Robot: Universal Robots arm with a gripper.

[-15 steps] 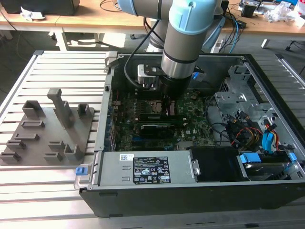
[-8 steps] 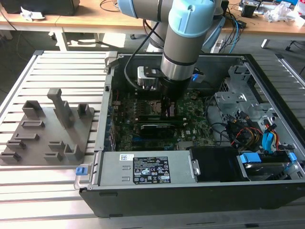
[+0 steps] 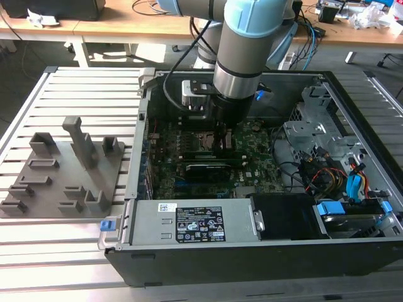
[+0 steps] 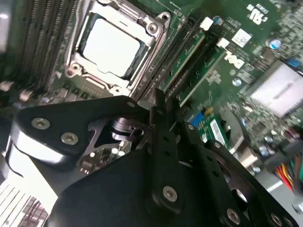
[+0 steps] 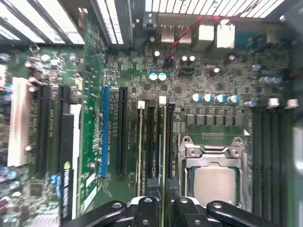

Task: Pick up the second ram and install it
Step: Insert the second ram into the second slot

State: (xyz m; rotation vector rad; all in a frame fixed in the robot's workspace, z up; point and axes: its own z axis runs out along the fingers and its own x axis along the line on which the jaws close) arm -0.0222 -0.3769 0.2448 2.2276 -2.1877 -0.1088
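Our arm (image 3: pixel 242 44) comes down steeply from the top of the exterior view, its light blue joint cover above a silver and black wrist. The gripper (image 3: pixel 225 135) points straight down. In both wrist views its two dark jaws stand close together, nearly parallel, with a thin slit between them.

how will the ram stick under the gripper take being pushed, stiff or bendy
The second ram under the gripper is a thin board standing on edge in its slot, so it's likely stiff pushed straight down but may flex or tip under sideways force. Being so slim, it's probably light and fairly fragile.
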